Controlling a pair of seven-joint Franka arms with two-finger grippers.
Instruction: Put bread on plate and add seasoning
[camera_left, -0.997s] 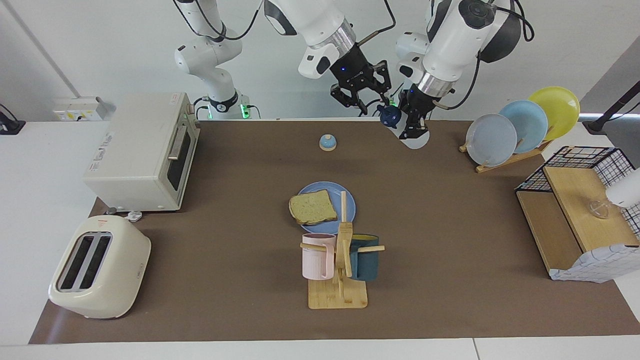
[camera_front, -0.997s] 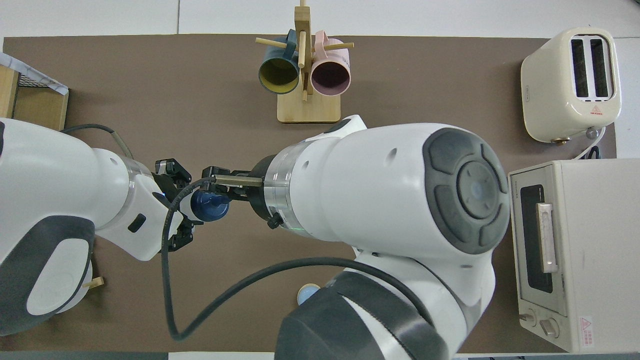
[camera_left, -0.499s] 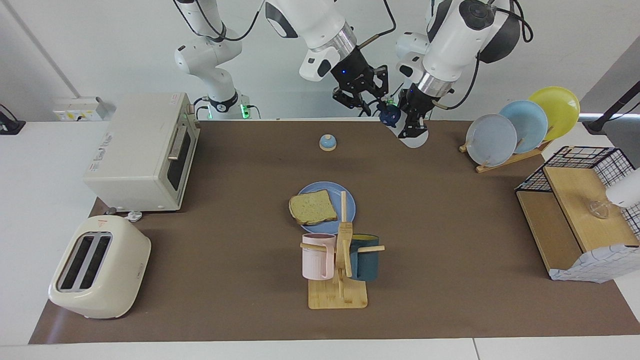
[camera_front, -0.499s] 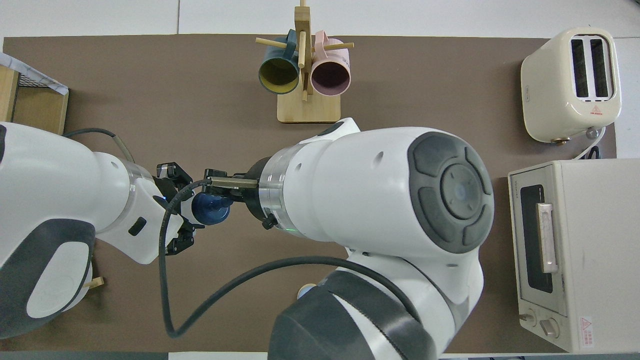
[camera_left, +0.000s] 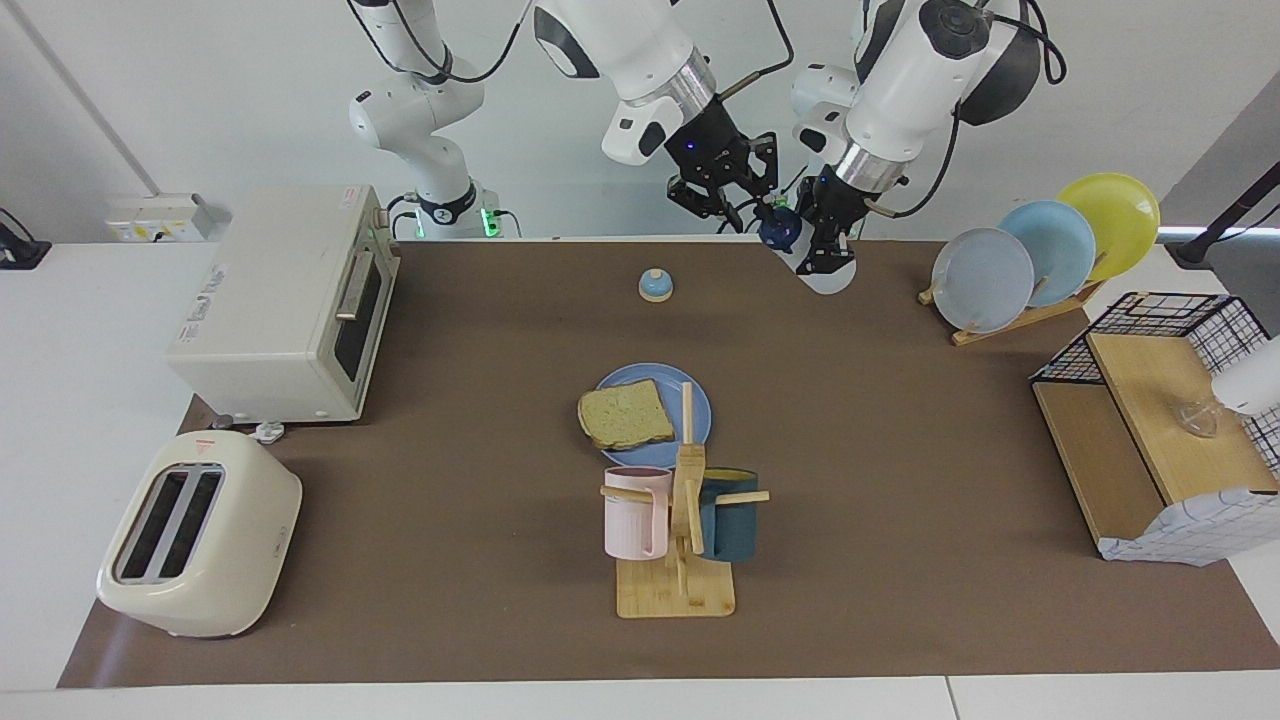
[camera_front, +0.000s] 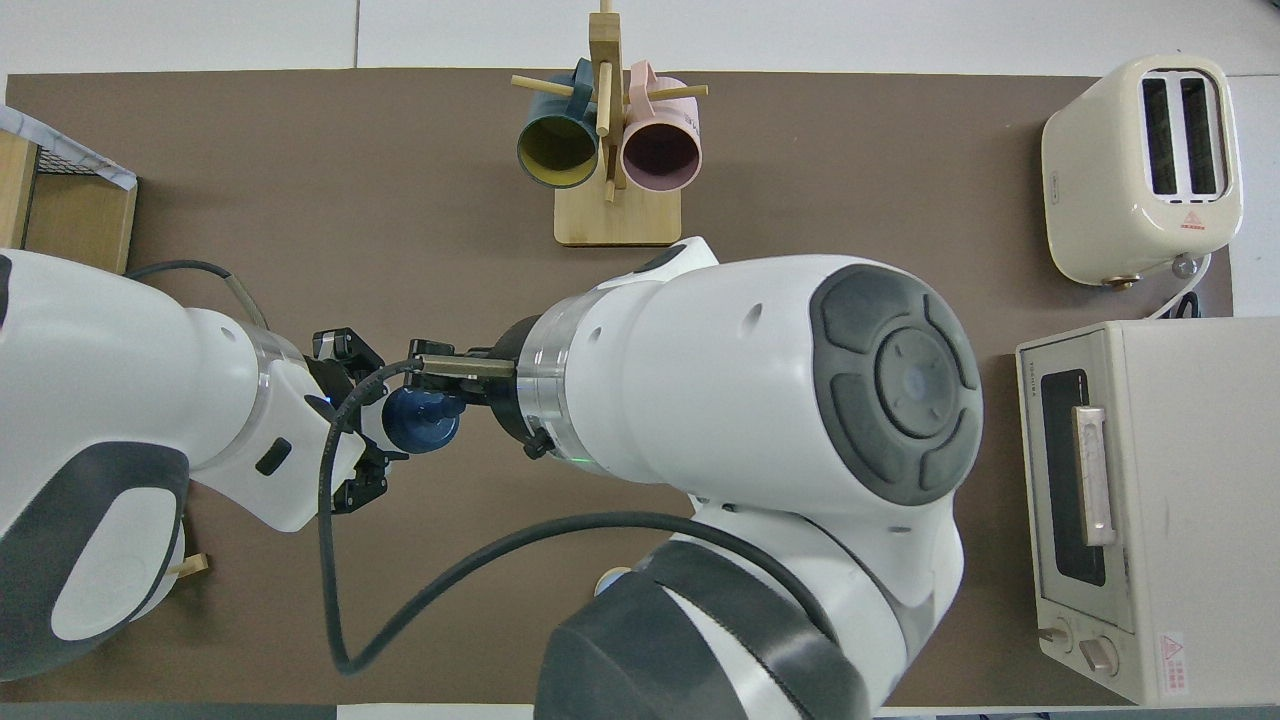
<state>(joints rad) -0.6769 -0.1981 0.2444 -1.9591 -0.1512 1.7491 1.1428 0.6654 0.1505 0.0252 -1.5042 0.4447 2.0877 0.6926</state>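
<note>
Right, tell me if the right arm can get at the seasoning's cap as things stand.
Probably yes: the right hand is beside the navy cap with nothing between them, and the left hand holds the seasoning by its body, cap exposed.

A red warning triangle sits on the toaster (camera_front: 1143, 167), just under its slots. Toaster oven (camera_front: 1150, 505) carries a small brand word beside the door, unreadable, plus a red-marked sticker at its corner.
</note>
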